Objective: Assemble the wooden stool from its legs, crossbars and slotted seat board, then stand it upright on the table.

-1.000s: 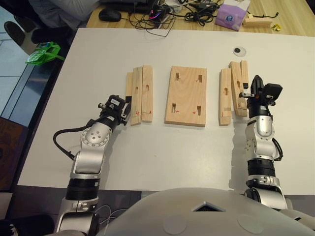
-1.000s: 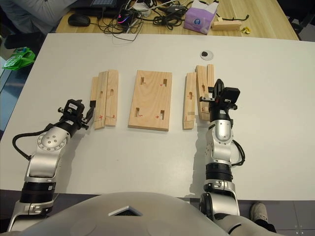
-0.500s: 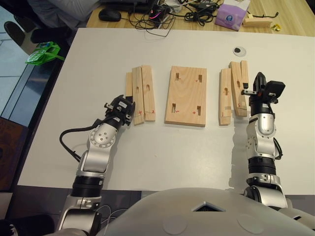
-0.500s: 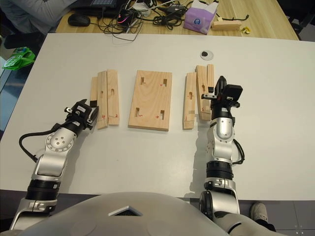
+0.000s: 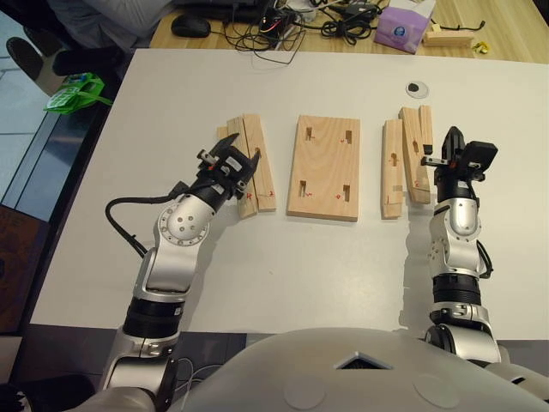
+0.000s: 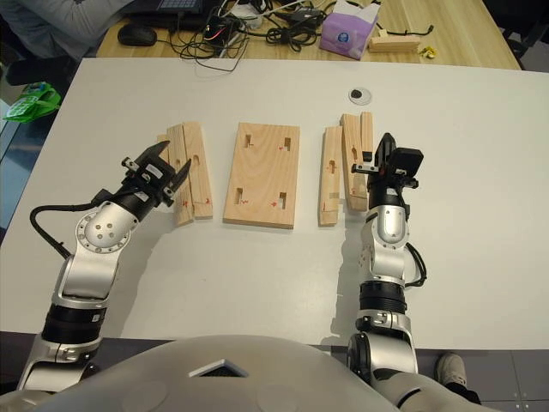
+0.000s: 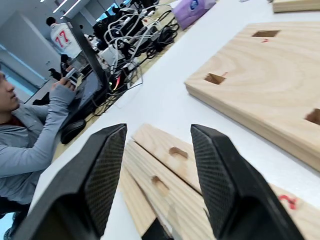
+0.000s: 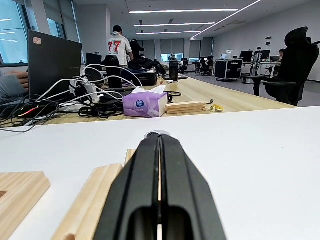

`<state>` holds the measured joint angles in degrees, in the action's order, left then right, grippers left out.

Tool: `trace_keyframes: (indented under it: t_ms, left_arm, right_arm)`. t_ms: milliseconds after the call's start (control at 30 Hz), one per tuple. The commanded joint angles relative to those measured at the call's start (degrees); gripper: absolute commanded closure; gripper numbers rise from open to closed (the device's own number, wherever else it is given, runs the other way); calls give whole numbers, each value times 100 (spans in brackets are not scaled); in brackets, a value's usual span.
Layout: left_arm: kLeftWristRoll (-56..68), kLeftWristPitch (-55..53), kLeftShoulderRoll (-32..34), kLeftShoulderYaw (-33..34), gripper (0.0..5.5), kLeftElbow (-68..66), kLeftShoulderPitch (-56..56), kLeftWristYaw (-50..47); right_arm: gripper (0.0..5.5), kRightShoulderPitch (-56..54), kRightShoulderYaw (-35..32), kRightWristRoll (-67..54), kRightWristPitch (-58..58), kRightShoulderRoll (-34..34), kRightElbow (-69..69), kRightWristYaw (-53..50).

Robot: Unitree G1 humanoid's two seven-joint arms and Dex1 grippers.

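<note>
Left gripper [image 5: 232,163] part open and empty over the left legs [image 5: 254,129]; right gripper [image 5: 449,142] closed on nothing just beside the right legs [image 5: 393,167]; seat board [image 5: 324,168] flat between both piles.

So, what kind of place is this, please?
Likely an open-plan office or lab: a laptop on a desk, a black office chair, and long ceiling strip lights.

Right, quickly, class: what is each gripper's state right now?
Left gripper: open, over the wooden pieces.
Right gripper: shut, holding nothing.
</note>
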<state>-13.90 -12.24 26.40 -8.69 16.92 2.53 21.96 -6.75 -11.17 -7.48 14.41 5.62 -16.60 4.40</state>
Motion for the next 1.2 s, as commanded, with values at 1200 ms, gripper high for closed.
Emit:
trace_keyframes:
  t_ms: [1200]
  left_arm:
    - [295, -1620, 409, 431, 274, -506, 379, 933]
  right_arm:
    - [550, 49, 108, 35, -102, 50, -12, -63]
